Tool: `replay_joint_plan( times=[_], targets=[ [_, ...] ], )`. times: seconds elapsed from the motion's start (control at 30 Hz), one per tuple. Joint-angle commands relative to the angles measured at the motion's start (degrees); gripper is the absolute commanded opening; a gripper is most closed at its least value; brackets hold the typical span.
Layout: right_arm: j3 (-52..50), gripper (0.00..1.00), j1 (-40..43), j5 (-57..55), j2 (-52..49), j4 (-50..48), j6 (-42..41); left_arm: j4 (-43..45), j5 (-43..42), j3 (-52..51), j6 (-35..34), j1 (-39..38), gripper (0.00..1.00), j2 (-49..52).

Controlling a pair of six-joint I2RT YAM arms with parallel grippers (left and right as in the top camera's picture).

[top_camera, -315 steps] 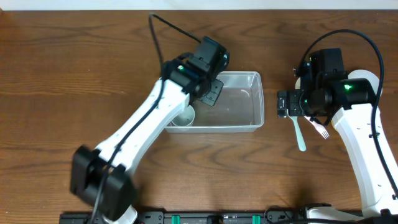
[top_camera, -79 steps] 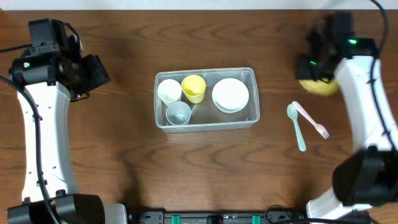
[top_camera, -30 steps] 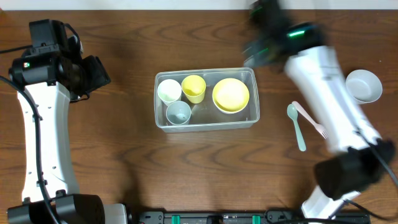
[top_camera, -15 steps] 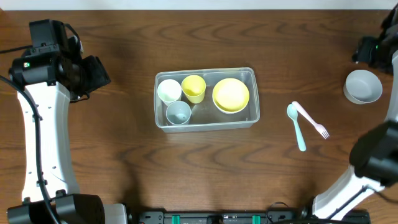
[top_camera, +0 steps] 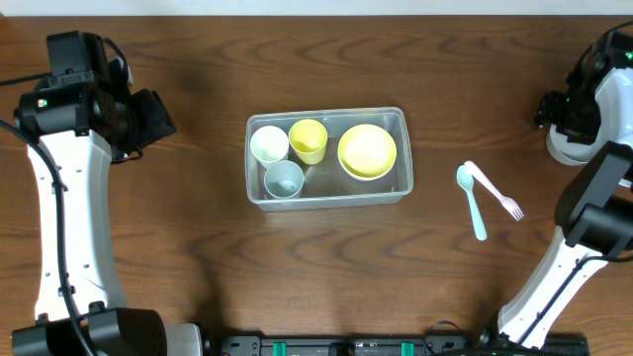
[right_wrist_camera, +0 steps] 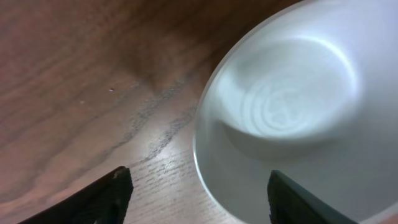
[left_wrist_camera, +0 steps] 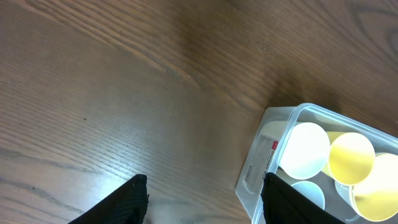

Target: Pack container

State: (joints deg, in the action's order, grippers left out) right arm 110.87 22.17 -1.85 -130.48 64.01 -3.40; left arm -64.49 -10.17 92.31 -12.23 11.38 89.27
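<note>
The clear container [top_camera: 326, 202] sits mid-table holding a white cup [top_camera: 269, 144], a yellow cup [top_camera: 308, 139], a greyish cup [top_camera: 284, 180] and a yellow bowl [top_camera: 367, 150]. At the far right my right gripper [top_camera: 562, 111] hangs over a grey-white bowl [top_camera: 568, 150]. In the right wrist view the gripper [right_wrist_camera: 199, 196] is open, and the bowl's [right_wrist_camera: 298, 112] rim lies between its fingers. My left gripper [top_camera: 148, 114] is open and empty at the far left, beside the container's corner [left_wrist_camera: 255, 168] in the left wrist view [left_wrist_camera: 205, 202].
A pale blue spoon [top_camera: 474, 206] and a pink fork [top_camera: 495, 190] lie on the wooden table between the container and the grey-white bowl. The table's back edge runs just behind both arms.
The right arm swung from above the container out to the far right and came down over the grey-white bowl. The left arm moved from above the container out to the far left.
</note>
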Motion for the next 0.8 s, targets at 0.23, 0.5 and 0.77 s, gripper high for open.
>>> replay_joint_plan(
  times=[0.23, 0.5, 0.77],
  targets=[
    [-0.13, 0.16, -0.11, 0.39, -1.86, 0.28, 0.31, -0.24, -0.11, -0.24, -0.35, 0.17, 0.6, 0.59],
    [-0.13, 0.01, -0.31, 0.39, -1.86, 0.2, 0.31, -0.24, -0.11, -0.24, -0.35, 0.17, 0.6, 0.59],
    [0.52, 0.01, -2.62, 3.1, -0.2, 0.5, 0.33, -0.24, -0.11, -0.24, -0.35, 0.17, 0.6, 0.59]
  ],
)
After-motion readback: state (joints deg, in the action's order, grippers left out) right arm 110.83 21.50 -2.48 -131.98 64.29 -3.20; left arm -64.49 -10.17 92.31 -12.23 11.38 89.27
